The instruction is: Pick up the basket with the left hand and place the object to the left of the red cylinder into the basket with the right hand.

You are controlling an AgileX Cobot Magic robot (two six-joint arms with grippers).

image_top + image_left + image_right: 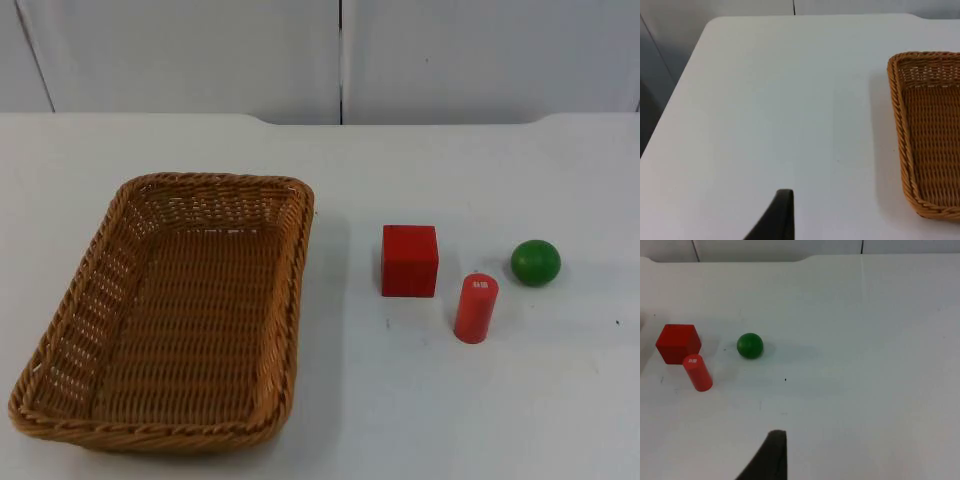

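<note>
**Nothing grasped yet: basket and red cube both on the bench**

We are at the very start of the job. The wicker basket (175,310) sits flat on the white bench (400,400), toward our left side, with nothing in it. To its right stand three small things in a loose row: the red cube (409,260), the red cylinder (476,308) upright just beside it and a little nearer the camera, and the green ball (535,262) on the far side of the cylinder. The cube is the object to the left of the cylinder, so we take it as the piece to move.

Our left hand (782,215) hovers over bare bench, apart from the basket's rim (897,125); one dark fingertip shows, so we cannot tell whether it is released or clenched, and it grasps nothing. Our right hand (772,455) hangs well apart from the cube (677,342), cylinder (697,372) and ball (749,345); its state is equally unclear, and it too carries nothing.

In our judgement every step remains: lifting the basket with the left, picking the cube with the right, and dropping it in.
</note>
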